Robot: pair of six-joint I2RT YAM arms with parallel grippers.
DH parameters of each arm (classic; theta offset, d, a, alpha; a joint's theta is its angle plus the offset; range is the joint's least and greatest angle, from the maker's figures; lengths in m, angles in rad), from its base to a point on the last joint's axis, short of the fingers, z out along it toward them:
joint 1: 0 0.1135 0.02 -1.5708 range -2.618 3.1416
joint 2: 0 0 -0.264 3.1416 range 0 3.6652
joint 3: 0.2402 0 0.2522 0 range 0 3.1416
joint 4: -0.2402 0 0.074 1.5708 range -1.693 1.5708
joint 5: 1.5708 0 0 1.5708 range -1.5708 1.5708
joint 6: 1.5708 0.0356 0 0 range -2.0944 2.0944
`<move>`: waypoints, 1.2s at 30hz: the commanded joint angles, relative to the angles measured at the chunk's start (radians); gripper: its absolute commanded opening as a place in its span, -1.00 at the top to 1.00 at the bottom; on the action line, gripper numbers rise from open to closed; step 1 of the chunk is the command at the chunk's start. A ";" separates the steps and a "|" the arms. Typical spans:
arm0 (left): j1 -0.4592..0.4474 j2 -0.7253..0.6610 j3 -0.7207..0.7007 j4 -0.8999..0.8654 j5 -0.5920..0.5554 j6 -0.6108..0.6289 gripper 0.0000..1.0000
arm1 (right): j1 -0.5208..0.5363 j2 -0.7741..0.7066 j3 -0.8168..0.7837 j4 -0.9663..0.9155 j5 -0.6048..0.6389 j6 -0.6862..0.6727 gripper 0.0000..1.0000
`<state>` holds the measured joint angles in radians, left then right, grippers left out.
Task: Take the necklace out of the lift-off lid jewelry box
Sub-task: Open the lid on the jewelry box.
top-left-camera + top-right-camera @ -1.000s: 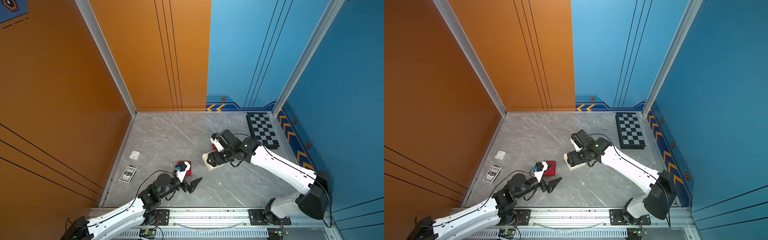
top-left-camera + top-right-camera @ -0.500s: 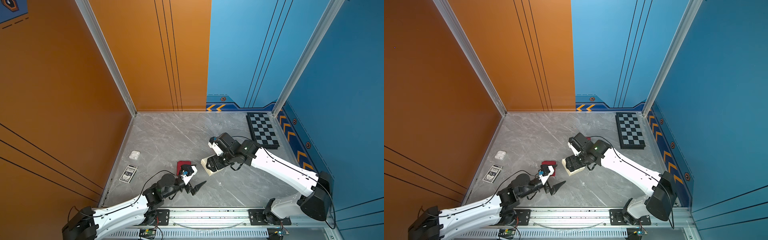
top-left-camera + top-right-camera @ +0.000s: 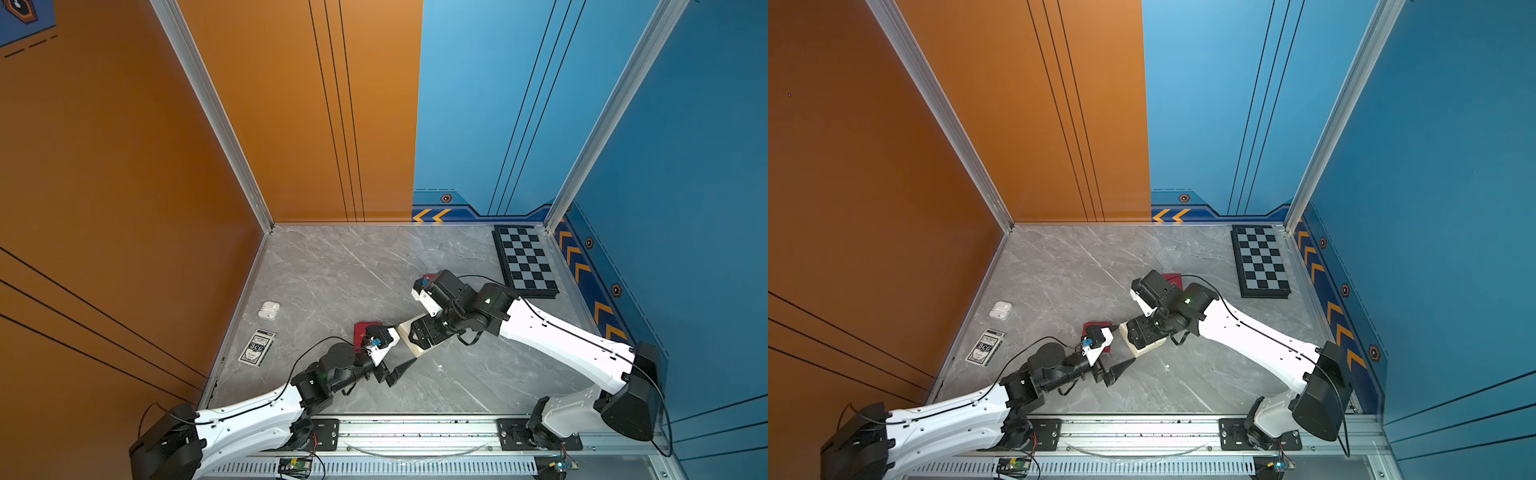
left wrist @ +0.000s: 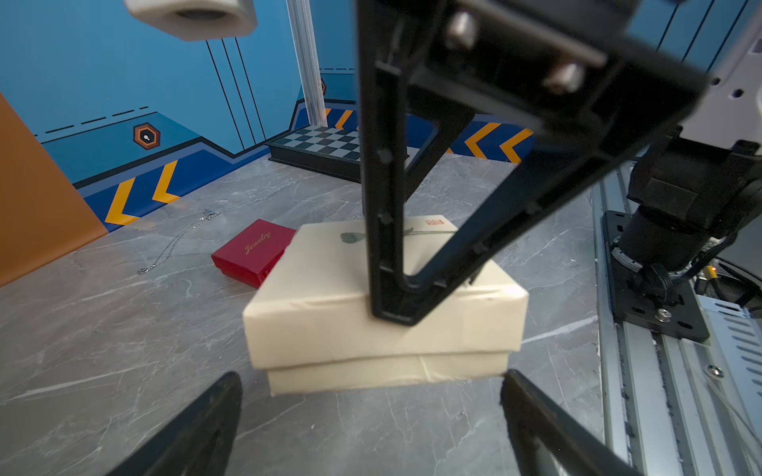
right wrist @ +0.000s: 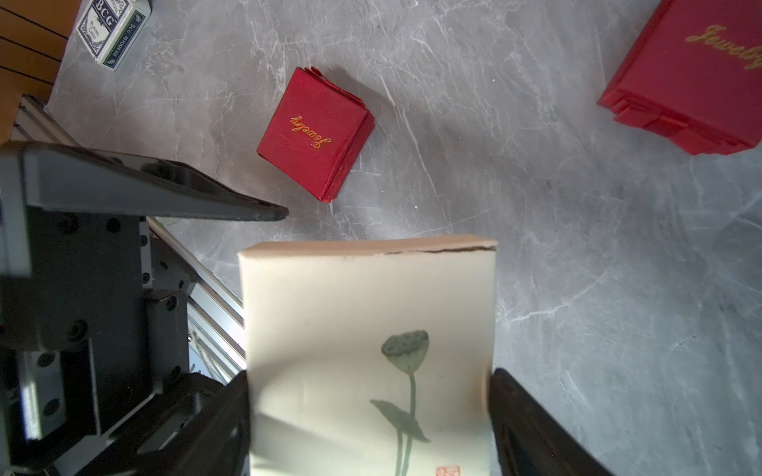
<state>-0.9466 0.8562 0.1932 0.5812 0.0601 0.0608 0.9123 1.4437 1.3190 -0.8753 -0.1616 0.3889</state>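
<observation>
Chessboard point(image 3: 525, 262) far corner; card deck point(image 3: 257, 347) near earbud case point(image 3: 269, 309).

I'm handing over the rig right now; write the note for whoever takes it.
Right claw: clamped on the sides of the cream lid, which sits on its base.
Left claw: open, low in front of the base, touching nothing.
Done: lid gripped. A loose chain lies on the table.
Left: lift the lid off, set it aside, then pick out what the base holds; its inside is hidden.

Robot lab cell: painted panel walls point(image 3: 291, 124), aluminium rail point(image 3: 415, 428), marble-look tabletop point(image 3: 353, 270).
</observation>
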 commanded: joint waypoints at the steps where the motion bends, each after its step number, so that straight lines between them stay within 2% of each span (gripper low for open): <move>1: -0.011 0.008 0.031 0.026 -0.010 0.009 -0.97 | 0.011 0.012 0.034 -0.013 0.000 -0.001 -0.53; 11: -0.011 0.017 0.036 0.025 0.000 0.008 -1.00 | 0.025 0.022 0.044 -0.010 0.000 0.000 -0.53; 16: -0.011 0.032 0.042 0.025 0.009 0.006 -0.95 | 0.031 0.026 0.047 -0.007 -0.001 0.001 -0.52; 25: -0.011 0.060 0.054 0.025 0.016 0.004 -0.75 | 0.034 0.026 0.046 -0.006 -0.003 0.003 -0.52; 27: -0.012 0.061 0.056 0.025 0.019 0.004 -0.62 | 0.036 0.026 0.045 -0.005 -0.003 0.002 -0.52; 31: -0.011 0.066 0.058 0.025 0.007 0.007 -0.49 | 0.037 0.028 0.044 -0.005 -0.007 0.000 -0.53; 36: -0.011 0.058 0.045 0.024 -0.010 0.008 -0.43 | 0.036 0.016 0.048 -0.001 -0.037 -0.008 -0.58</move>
<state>-0.9504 0.9176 0.2184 0.5873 0.0753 0.0608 0.9371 1.4609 1.3365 -0.8726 -0.1539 0.3882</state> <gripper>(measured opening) 0.836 0.842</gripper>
